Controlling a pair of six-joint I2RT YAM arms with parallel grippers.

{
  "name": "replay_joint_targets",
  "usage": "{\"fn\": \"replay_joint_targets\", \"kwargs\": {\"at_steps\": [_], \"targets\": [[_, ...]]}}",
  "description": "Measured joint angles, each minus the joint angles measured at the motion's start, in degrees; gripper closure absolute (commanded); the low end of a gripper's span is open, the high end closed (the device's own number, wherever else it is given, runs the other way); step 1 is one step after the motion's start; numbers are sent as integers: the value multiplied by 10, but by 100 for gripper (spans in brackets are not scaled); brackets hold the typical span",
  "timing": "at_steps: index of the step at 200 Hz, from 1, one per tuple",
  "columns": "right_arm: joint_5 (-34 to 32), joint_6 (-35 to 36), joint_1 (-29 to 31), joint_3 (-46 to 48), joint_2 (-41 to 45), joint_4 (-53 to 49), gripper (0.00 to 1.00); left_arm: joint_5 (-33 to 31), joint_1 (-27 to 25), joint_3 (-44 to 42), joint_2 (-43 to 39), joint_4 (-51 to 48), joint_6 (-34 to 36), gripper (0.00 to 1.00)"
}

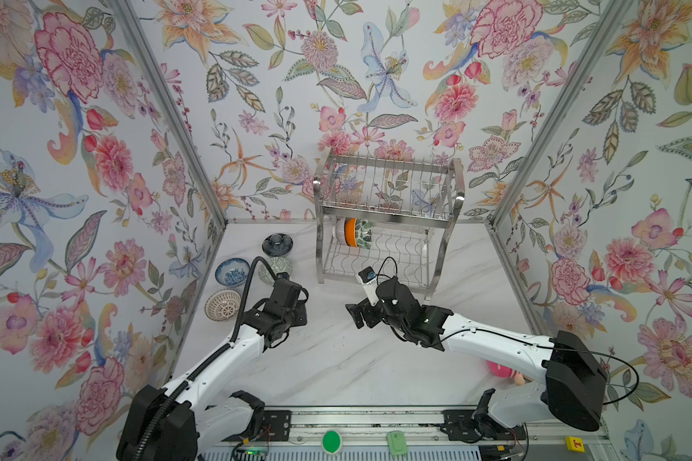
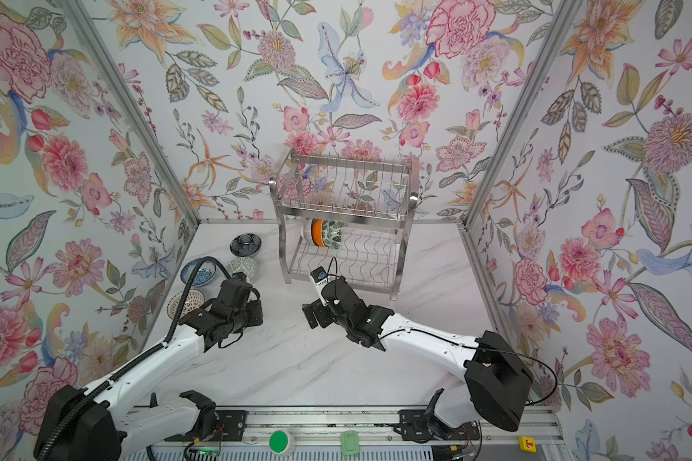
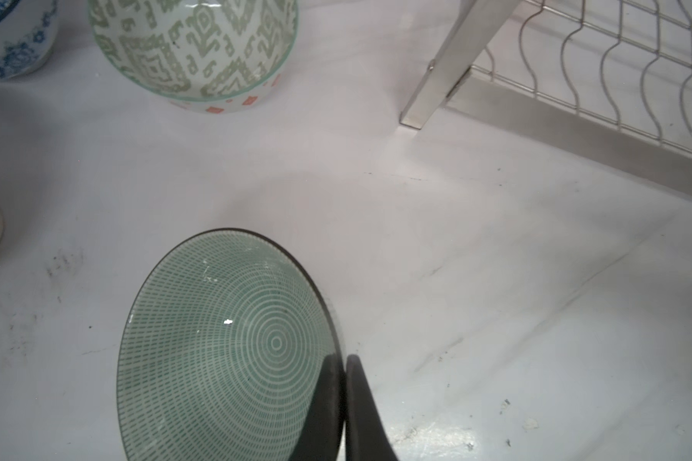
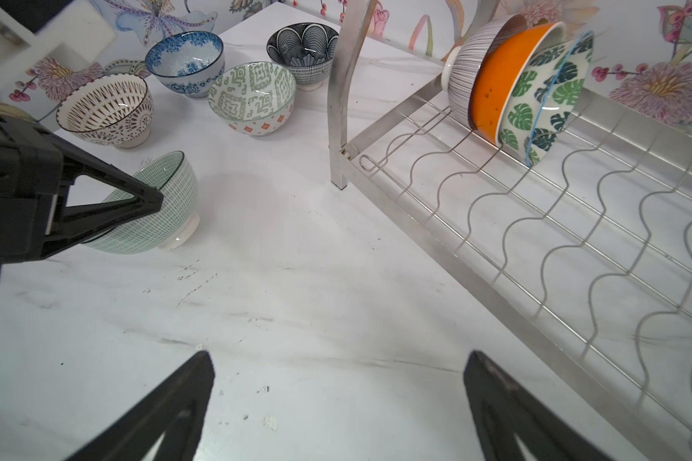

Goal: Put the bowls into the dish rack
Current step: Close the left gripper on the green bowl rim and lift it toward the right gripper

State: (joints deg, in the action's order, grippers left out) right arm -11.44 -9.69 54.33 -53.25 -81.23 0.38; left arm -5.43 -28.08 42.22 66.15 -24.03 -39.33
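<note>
Bowl with green dashes point(image 3: 224, 347) tilts in left claw point(image 3: 342, 359); right claw point(image 4: 340, 355) wide.

Bright, even, diffuse light leaves only faint soft shadows on the white table point(image 4: 296, 287), small glints on the dish rack point(image 1: 388, 213) and the green bowl point(image 3: 224, 347), wide-angle stretching at the edges of both top views, and slightly blurred fingers point(image 3: 364, 419) close to the wrist cameras.

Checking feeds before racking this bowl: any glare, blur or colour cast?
Left wrist view: soft, pinkish cast, a glare fleck on the green ringed bowl; right wrist view: crisp on the dish rack, right gripper soft up close; both top views: wide-angle stretch toward the edges.
</note>
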Motion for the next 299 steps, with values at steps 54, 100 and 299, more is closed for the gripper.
{"fn": "replay_joint_targets", "kwargs": {"at_steps": [54, 100, 299], "targets": [[1, -15, -40, 30, 63, -15, 1, -28, -125, 111, 119, 18, -17, 100], [9, -40, -102, 83, 139, -37, 1, -31, -207, 201, 260, 47, -21, 100], [62, -101, -211, 155, 274, -116, 1, 40, -262, 324, 431, 129, -62, 83]]}}
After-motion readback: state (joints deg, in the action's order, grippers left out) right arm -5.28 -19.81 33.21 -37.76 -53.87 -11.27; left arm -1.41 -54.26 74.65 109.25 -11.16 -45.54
